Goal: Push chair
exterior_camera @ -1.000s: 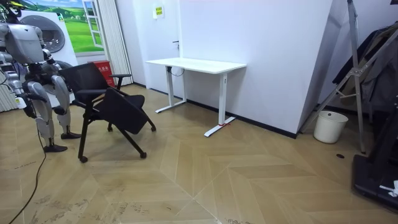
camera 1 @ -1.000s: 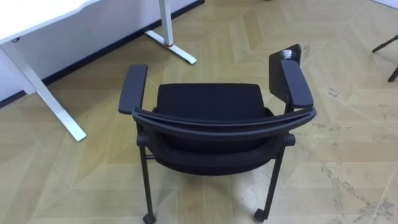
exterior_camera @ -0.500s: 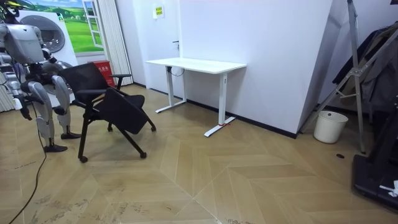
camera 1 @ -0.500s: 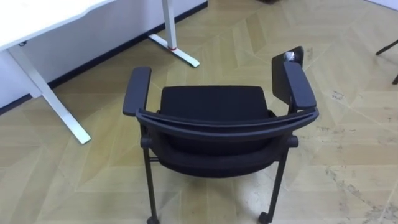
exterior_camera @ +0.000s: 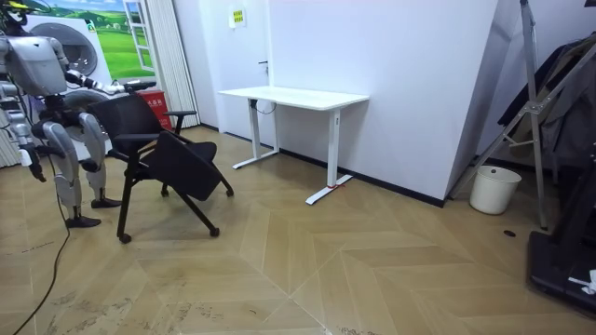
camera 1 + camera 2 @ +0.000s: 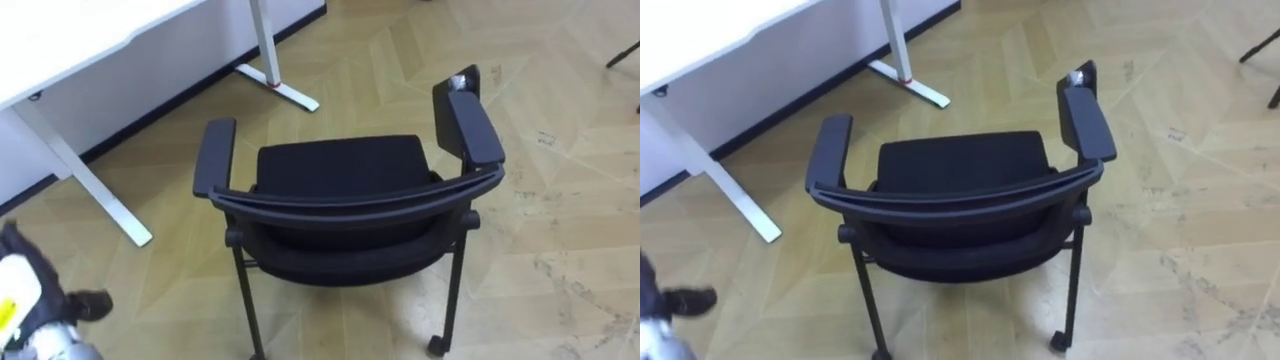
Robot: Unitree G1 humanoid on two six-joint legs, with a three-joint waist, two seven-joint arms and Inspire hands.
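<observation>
Now that the left hand (image 6: pixel 42 300) has risen into view at lower left, short of the black chair (image 6: pixel 340 175), contact looks near; its grip is open. Chair untouched on the floor (image 6: pixel 560 120), off the white desk (image 6: pixel 70 45) edge. Right hand (image 5: pixel 35 169) hangs.

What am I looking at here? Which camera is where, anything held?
A two-legged humanoid robot stands behind a black padded armchair on castors, on a herringbone wood floor. The two eye views come from its head camera, looking down; the room view is a separate camera across the room. A white desk with metal legs stands beyond the chair. The robot's left hand shows at lower left, clear of the chair; its right hand hangs by its side. Neither touches the chair.
</observation>
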